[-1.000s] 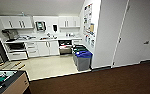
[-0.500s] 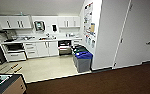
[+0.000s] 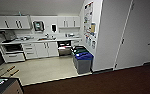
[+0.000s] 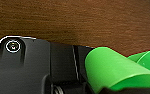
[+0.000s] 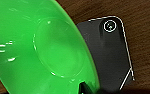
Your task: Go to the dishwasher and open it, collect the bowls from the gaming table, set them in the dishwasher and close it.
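Across the kitchen, the dishwasher (image 3: 65, 48) is standing open between white cabinets, ready for loading. Near each wrist camera, a lime green bowl (image 5: 38, 47) (image 4: 116, 67) is showing large, probably being carried there; either claw's grip cannot be told.

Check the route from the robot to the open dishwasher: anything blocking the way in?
Nothing visible on the pale kitchen floor straight to the open steel-fronted dishwasher under the counter. The grey bins with blue and green lids stand just right of it, narrowing that side. A lime green plastic bowl shows at the right wrist.
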### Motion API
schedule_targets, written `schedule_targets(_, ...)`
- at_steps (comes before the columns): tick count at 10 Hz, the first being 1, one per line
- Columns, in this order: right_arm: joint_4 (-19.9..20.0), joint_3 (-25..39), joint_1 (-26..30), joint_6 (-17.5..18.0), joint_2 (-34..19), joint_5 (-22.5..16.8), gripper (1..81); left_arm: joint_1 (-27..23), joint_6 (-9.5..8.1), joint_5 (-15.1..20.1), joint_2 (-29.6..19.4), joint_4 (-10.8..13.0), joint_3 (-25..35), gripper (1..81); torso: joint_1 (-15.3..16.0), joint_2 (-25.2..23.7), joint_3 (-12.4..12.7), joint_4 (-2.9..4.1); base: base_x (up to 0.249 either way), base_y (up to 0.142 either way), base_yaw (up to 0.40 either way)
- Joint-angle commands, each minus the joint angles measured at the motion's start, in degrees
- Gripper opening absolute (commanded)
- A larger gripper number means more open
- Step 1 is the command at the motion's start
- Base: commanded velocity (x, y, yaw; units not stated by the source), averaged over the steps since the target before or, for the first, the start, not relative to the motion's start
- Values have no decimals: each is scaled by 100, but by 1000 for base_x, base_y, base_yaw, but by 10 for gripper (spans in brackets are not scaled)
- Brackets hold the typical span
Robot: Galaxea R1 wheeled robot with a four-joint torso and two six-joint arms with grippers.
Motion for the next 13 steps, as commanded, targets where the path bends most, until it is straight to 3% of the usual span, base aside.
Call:
schedule_targets(1,-89,81,283,-38,-24,-250,10,-302,20,186,-79,87,133,10,0,0,0,0,136,0,0)
schedule_targets(10,-133,81,292,-38,-15,-250,10,-302,11,186,-97,78,150,10,0,0,0,0,132,0,0)
schedule_targets(13,-142,81,282,-38,-15,-250,10,-302,11,186,-97,78,150,10,-1,0,0,0,115,74,0)
